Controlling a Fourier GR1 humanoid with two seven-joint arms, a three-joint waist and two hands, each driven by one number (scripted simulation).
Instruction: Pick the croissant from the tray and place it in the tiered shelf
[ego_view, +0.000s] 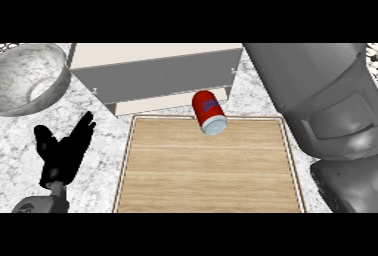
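Head view shows me a red can (208, 112) lying at the wooden tray's (148, 170) far edge, the boards bare nearer me. My left hand (63, 150) rests open-fingered left of it; the right forearm (325, 110) hides that hand.

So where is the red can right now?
In the head view, the red can lies at the far edge of the wooden tray, just before the tiered shelf.

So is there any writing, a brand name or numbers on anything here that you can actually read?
None can be read.
Red can, lying at the far end of the wooden tray: a dark bluish patch on its side, too blurred to read.
Bowl, tiered shelf and left robot hand: no markings visible.
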